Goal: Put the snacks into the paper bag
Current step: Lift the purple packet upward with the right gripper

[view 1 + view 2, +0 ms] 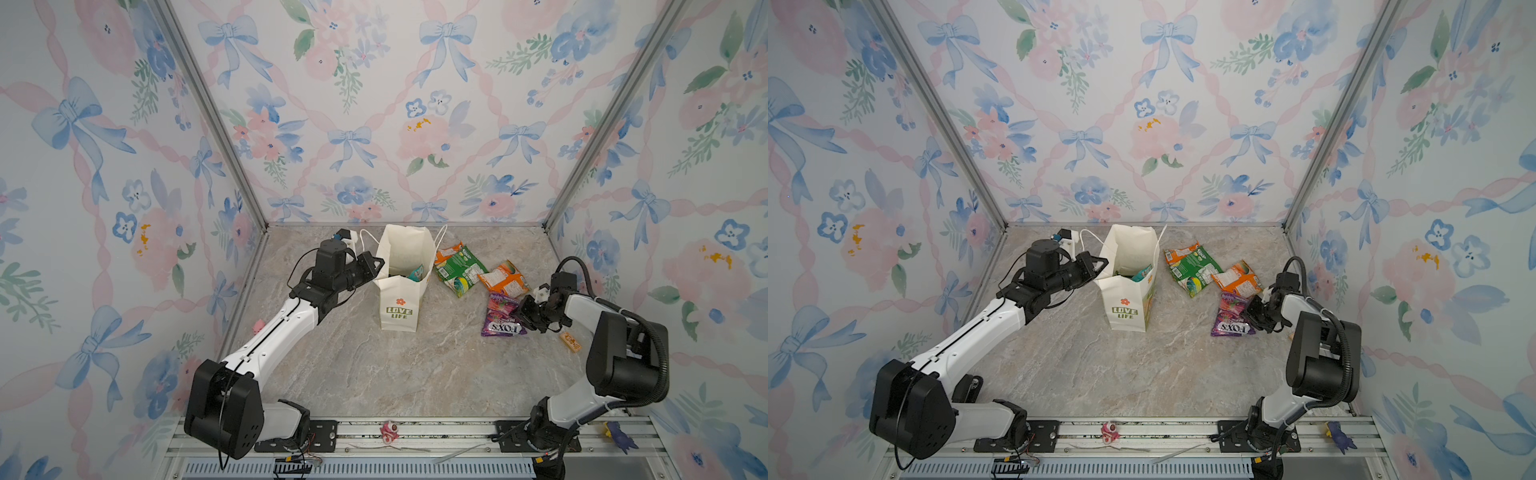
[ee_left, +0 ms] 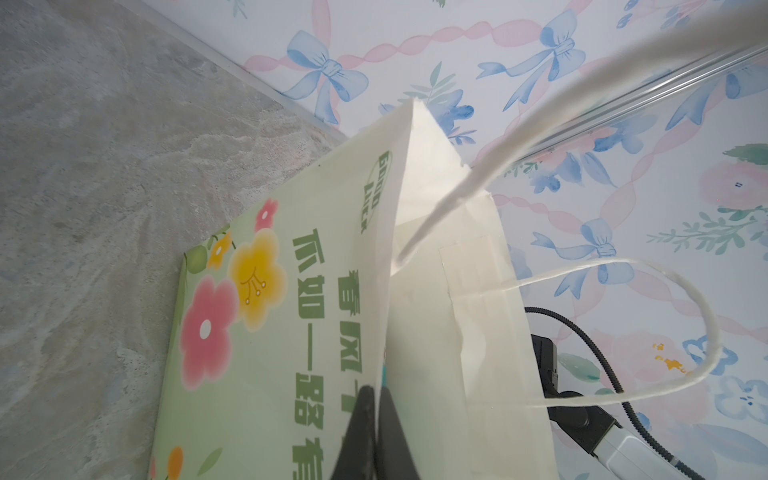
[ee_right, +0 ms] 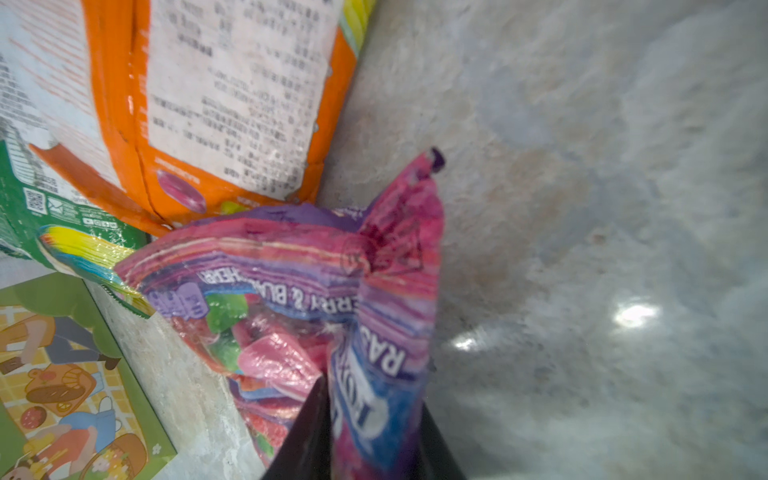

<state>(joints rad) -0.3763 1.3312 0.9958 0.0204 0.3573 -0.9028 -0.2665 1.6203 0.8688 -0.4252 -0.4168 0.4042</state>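
Note:
The paper bag [image 1: 399, 309] [image 1: 1127, 311] stands upright and open-topped at the back middle of the table. My left gripper [image 1: 376, 266] [image 1: 1102, 264] [image 2: 378, 390] is shut on the rim of its left wall [image 2: 436, 291]. A teal snack [image 1: 415, 273] [image 1: 1142, 272] shows inside the bag. To the right of the bag lie a green packet [image 1: 459, 270] [image 1: 1192, 266], an orange packet [image 1: 505, 280] [image 3: 232, 104] and a purple FOX'S packet [image 1: 500, 320] [image 1: 1229, 320] [image 3: 291, 270]. My right gripper [image 1: 521, 311] [image 1: 1250, 313] [image 3: 374, 399] is closing on a raised fold at the purple packet's right edge.
A tiny pink pig [image 1: 258, 325] sits by the left wall behind my left arm. A small wooden block [image 1: 569, 343] lies beside my right arm. Small toys [image 1: 389, 432] [image 1: 619, 434] rest on the front rail. Flowered walls close in three sides.

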